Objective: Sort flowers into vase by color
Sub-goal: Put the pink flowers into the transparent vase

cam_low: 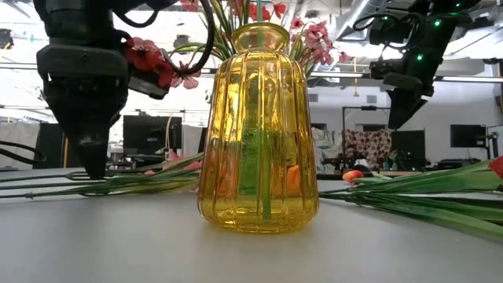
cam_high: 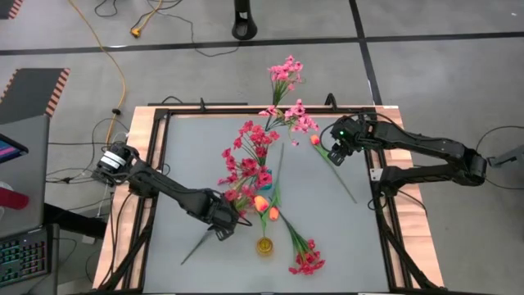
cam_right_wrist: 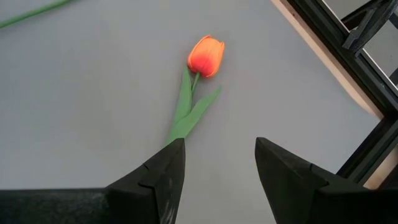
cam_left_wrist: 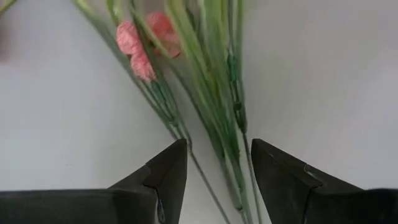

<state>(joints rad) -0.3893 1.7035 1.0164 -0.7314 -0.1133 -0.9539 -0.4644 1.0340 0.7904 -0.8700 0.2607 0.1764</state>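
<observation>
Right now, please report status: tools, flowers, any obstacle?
Left tool open, astride green stems. Right tool open above orange tulip. Yellow vase holds one green stem. Nothing blocking.

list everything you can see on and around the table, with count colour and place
yellow vase: one, amber ribbed glass, near front edge of the table, a green stem inside
red flower sprays: a cluster, exact count unclear, red, table centre
pink flower sprays: at least two, pink, far edge, one poking past the table
red spray: one, red, lying right of the vase
orange tulips: two buds beside the vase
lone orange tulip: one, right side, lying flat
table: one, grey top, black frame
yellow cable: one, on the floor, far left
left gripper: open, straddling green stems
right gripper: open, above the lone tulip's stem
</observation>
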